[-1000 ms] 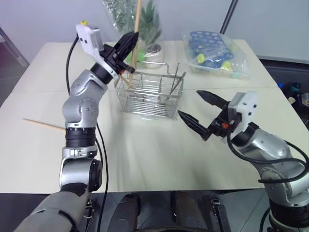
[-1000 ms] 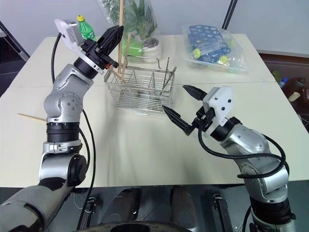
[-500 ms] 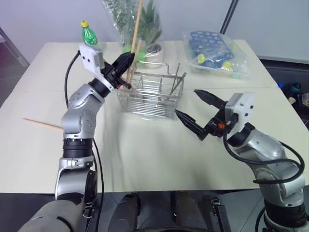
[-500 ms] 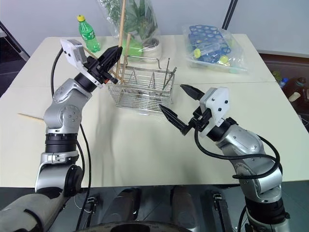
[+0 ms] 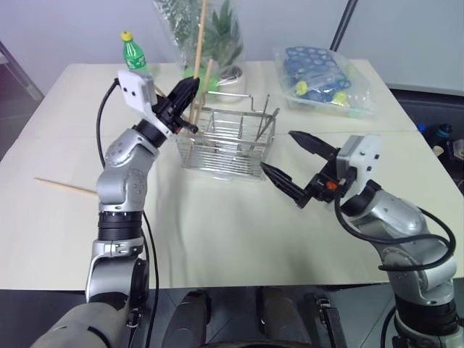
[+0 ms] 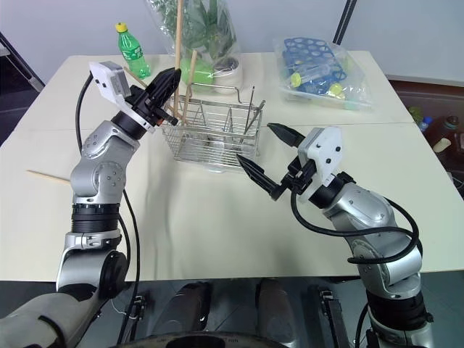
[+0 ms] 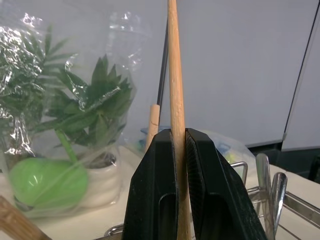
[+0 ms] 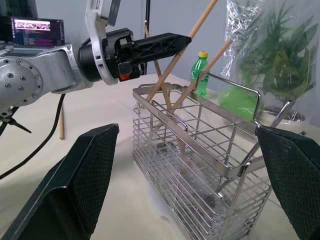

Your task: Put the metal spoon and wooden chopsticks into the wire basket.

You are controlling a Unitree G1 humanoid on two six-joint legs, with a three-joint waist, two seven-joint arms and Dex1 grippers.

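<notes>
The long light-tan wooden chopstick (image 5: 197,54) is clamped between the shut black fingers of the left gripper (image 5: 190,90) and stands nearly upright, its lower end down inside the left end of the rectangular silver wire basket (image 5: 228,145). The basket sits toward the far middle of the cream worktop (image 5: 217,232). A second tan chopstick (image 5: 203,87) already leans in that same compartment, and thin metal utensils (image 5: 264,119) (the metal spoon is probably among them, though I cannot tell which) stand at its right end.

One more wooden chopstick (image 5: 65,187) lies flat near the worktop's left edge, well apart from the basket.

The right gripper (image 5: 292,165) hangs with its jaws wide and empty, just in front of the basket's right end.

Risks, as I judge them: released while tilted, the held stick could tip over the rim, since most of it stands above the basket. A sideways pull with the stick still clamped could drag or tip the light basket toward the bagged green plant (image 5: 221,36) behind it.
</notes>
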